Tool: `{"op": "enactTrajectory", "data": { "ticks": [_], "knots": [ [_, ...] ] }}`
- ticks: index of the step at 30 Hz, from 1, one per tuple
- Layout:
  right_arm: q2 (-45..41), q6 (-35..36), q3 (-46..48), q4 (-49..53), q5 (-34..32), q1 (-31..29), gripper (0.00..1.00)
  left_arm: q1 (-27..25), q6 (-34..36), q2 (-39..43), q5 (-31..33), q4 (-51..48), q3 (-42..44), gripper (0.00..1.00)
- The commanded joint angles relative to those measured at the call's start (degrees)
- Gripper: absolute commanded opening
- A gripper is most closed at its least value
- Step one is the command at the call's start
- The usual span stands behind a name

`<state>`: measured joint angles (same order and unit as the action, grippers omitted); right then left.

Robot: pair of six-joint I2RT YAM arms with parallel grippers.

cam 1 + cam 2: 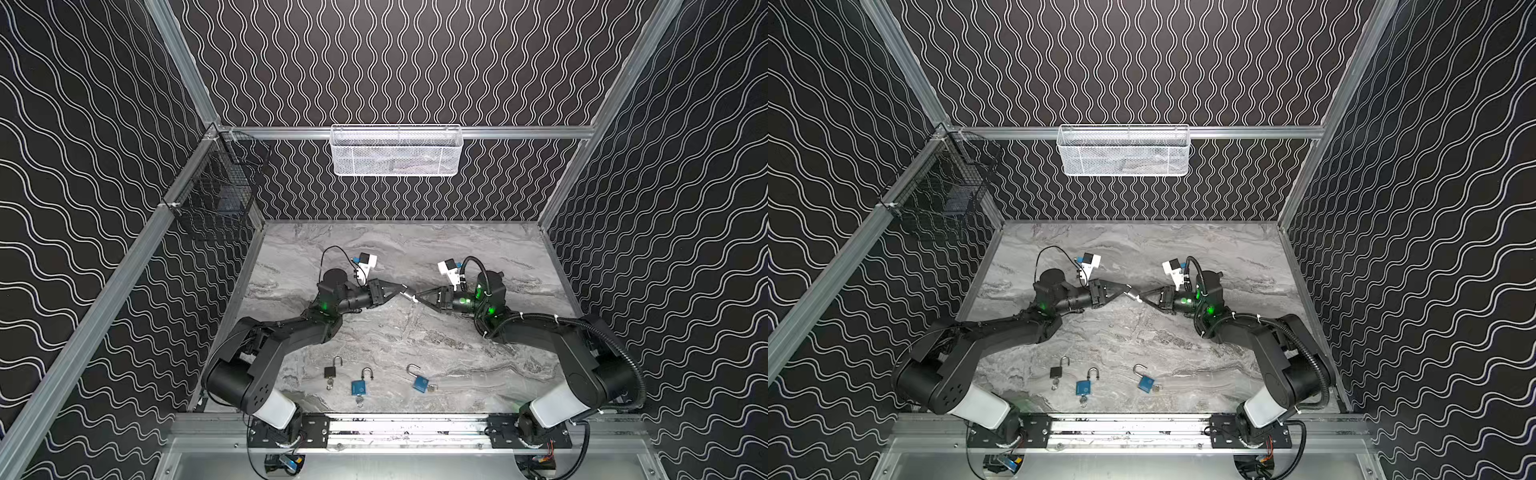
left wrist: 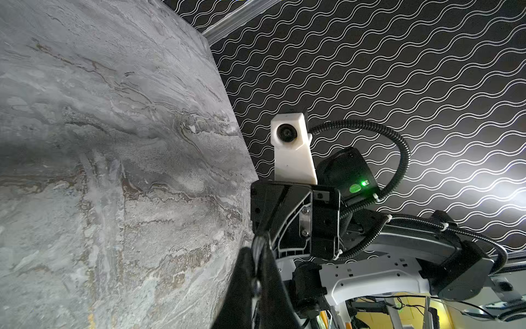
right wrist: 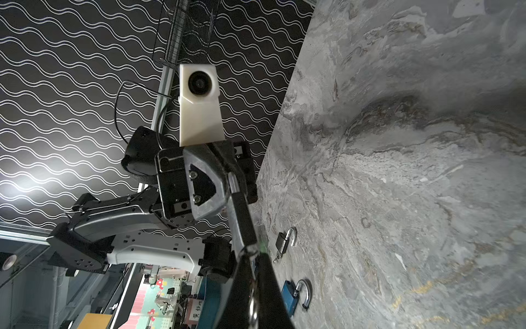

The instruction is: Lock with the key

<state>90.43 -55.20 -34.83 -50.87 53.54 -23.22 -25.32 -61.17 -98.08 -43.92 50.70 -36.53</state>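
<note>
Black wavy-line walls (image 1: 395, 62) box in a grey marble table (image 1: 415, 345). Above its middle the left gripper (image 1: 402, 287) and right gripper (image 1: 417, 300) meet nose to nose, each pinched fully closed on opposite ends of one small silver piece (image 1: 409, 295).

Near the front edge lie a black padlock (image 1: 330, 371), a middle blue padlock (image 1: 359, 387) and a right blue padlock (image 1: 420, 383), shackles popped open.

Looks like the key-turning step. The left side should hold dead steady while the right twists straight along the key's axis, with no sideways pull.

Honestly can't tell key from lock body. It's tiny in both top views, and the wrist views hide it behind fingers.
</note>
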Motion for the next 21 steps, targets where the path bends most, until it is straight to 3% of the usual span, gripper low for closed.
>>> {"op": "enactTrajectory", "data": {
  "ticks": [1, 8, 21],
  "knots": [
    [-0.6, 1.1, 0.2, -2.7, -0.1, 0.5, 0.0, 0.3, -2.5, -1.0, 2.5, 5.1, 0.6, 0.0],
    [-0.3, 0.4, 1.1, -4.7, 0.7, 1.7, 0.0, 1.4, -10.1, -6.2, 1.8, 19.0, 2.6, 0.0],
    [-1.0, 3.1, 1.0, 0.1, -1.2, 2.4, 0.0, 2.3, -11.4, -7.2, 5.2, 21.6, 4.5, 0.0]
  ]
}}
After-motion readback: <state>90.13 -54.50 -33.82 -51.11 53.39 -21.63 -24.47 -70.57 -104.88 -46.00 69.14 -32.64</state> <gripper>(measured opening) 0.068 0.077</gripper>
